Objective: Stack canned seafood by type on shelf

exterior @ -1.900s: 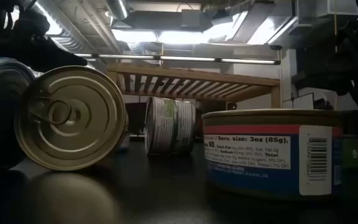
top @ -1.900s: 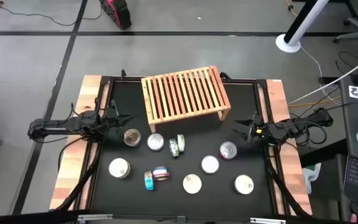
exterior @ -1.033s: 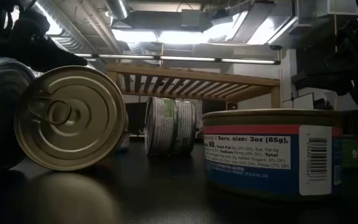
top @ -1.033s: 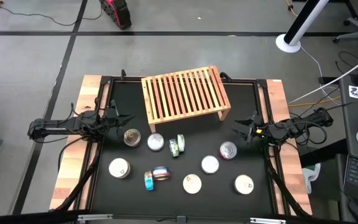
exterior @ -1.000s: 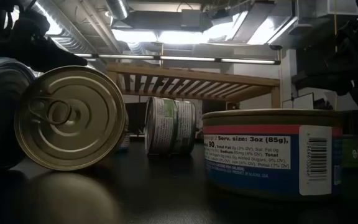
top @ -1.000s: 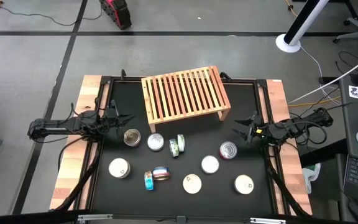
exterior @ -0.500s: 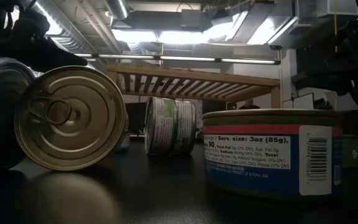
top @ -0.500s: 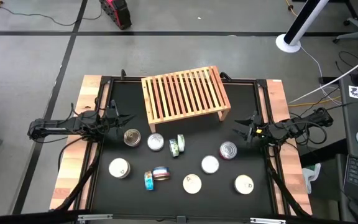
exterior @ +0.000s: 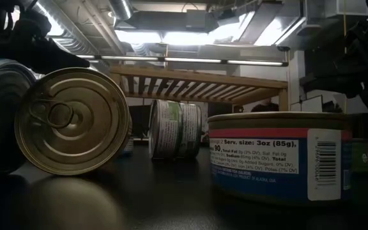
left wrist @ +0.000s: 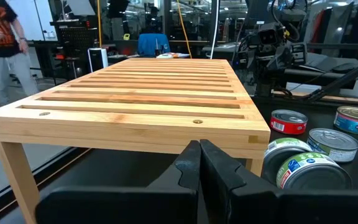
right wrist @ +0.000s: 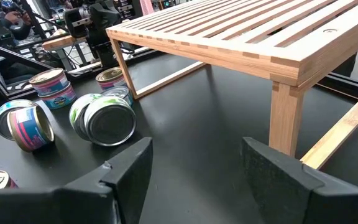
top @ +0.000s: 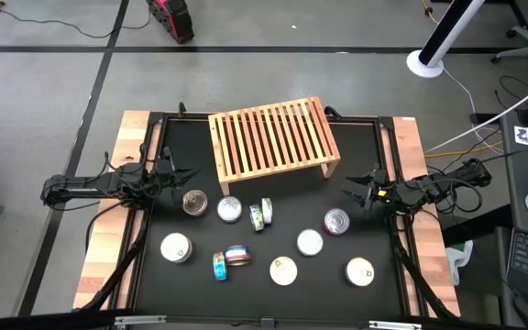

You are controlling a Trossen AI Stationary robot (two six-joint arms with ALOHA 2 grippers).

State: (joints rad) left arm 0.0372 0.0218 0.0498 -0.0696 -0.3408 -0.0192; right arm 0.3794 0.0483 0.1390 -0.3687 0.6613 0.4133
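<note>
Nearest us on the black bench (top: pixel 356 156) lie the tins (top: pixel 282 270), loose, some flat, some tipped on edge like the green-labelled pair (top: pixel 261 214). Those could roll if nudged, we judge. Beside them the left hand (top: pixel 191 174) rests with fingers together, holding nothing; the right hand (top: pixel 348 190) stands apart, also holding nothing. Beyond, the slatted shelf (top: pixel 273 137) carries no tin yet; a narrow tin might catch in its gaps. From above, side labels are mostly hidden, so sorting by type looks uncertain.
</note>
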